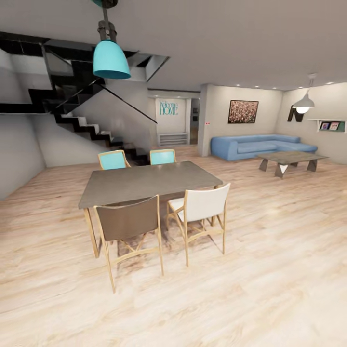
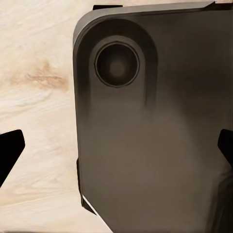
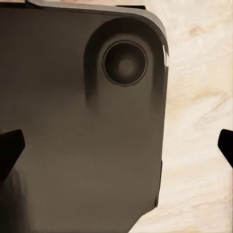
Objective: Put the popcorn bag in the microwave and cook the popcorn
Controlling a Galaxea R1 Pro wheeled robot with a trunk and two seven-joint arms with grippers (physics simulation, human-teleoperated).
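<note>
Wooden floor (image 1: 270,289) is lying under both claws, left claw (image 2: 116,150) and right claw (image 3: 116,148) spread apart holding nothing, and no popcorn bag is showing, and the robot is clear of the dining table (image 1: 144,180).

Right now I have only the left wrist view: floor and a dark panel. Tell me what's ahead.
Observer: A grey dining table with four chairs stands straight ahead on the wood floor.
Operator: Give me the right side.
Observer: A blue sofa sits against the far wall, with a low coffee table in front of it.
Operator: Now the left.
Observer: Dark stairs rise beyond the table.
</note>
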